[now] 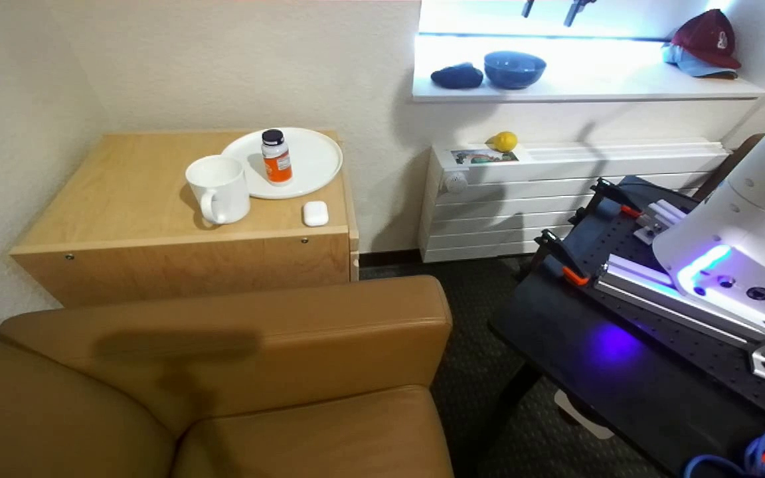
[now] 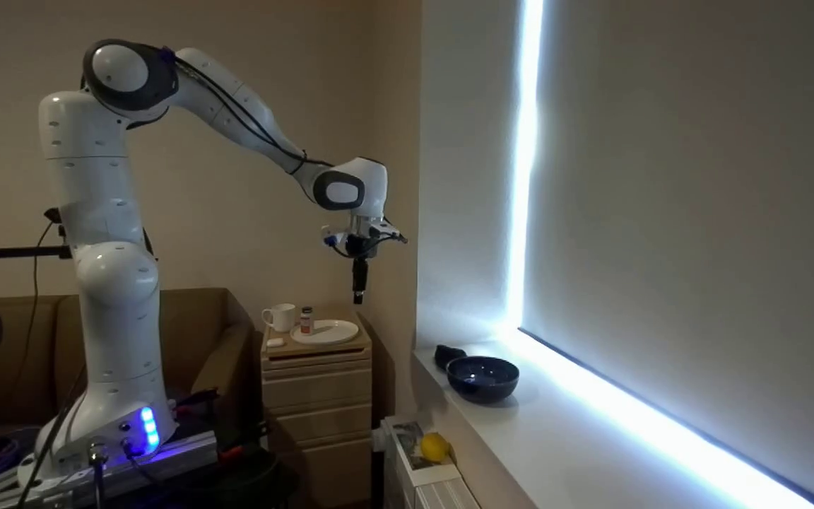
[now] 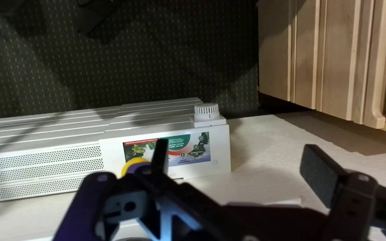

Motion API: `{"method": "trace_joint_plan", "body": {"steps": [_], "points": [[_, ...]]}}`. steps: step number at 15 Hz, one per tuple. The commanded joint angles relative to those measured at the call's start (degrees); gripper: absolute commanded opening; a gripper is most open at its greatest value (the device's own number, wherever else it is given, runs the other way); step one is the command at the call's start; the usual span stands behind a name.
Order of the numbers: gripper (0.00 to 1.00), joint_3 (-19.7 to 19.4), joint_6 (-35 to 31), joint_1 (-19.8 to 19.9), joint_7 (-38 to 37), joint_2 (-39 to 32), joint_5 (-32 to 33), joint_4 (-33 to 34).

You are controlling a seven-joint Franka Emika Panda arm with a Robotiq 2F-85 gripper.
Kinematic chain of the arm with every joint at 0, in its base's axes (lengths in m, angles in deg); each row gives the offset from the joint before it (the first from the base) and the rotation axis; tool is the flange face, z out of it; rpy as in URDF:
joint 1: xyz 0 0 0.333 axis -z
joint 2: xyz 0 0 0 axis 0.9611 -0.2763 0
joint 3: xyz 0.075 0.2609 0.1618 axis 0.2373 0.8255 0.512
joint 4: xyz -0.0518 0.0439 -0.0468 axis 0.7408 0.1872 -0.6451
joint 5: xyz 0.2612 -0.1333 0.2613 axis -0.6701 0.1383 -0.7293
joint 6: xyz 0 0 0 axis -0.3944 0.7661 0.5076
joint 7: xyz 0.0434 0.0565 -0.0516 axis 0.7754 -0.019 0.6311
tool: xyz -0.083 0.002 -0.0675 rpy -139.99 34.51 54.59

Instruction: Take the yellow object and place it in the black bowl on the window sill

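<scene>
The yellow object (image 1: 505, 141), lemon-like, rests on the radiator top below the window sill (image 1: 608, 83); it also shows in an exterior view (image 2: 434, 447). In the wrist view the yellow object (image 3: 130, 164) is mostly hidden behind the left finger. The dark bowl (image 1: 514, 70) stands upright on the sill and looks empty in an exterior view (image 2: 482, 382). My gripper (image 3: 241, 164) is open, with nothing between its fingers. It hangs fingers down, well above sill height, in an exterior view (image 2: 359, 295); only its fingertips (image 1: 552, 10) show at the top edge of an exterior view.
A dark lump (image 1: 457, 76) sits beside the bowl. A cap (image 1: 706, 40) lies at the sill's far end. The white radiator (image 1: 489, 226) has a knob (image 3: 207, 112) at its end. A wooden cabinet (image 1: 157, 179) bears a mug (image 1: 218, 189), plate (image 1: 316, 159) and jar (image 1: 277, 159).
</scene>
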Motion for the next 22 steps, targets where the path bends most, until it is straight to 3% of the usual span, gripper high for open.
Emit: {"method": "trace_joint_plan", "body": {"steps": [1,4,9,12,14,15,16,22], "points": [[1.00,0.6,0.1,0.5,0.1,0.2,-0.1,0.1],[1.00,1.2,-5.3,0.5,-3.9,-3.8,1.6,0.0],[1.00,-0.1,-28.4,0.7,-9.7,-14.8,3.3,-2.8],[1.00,-4.0,-38.4,-1.3,-17.4,-23.3,10.2,-2.8],[1.00,-9.2,-40.5,-4.5,-22.6,-29.3,13.9,-1.1],[1.00,-9.7,-37.8,-4.7,-22.6,-30.9,11.7,-0.3],[1.00,-8.4,-38.8,-4.2,-19.4,-27.4,10.2,-2.5],[1.00,-10.5,-40.9,-6.7,-21.8,-31.1,10.7,-1.0]]}}
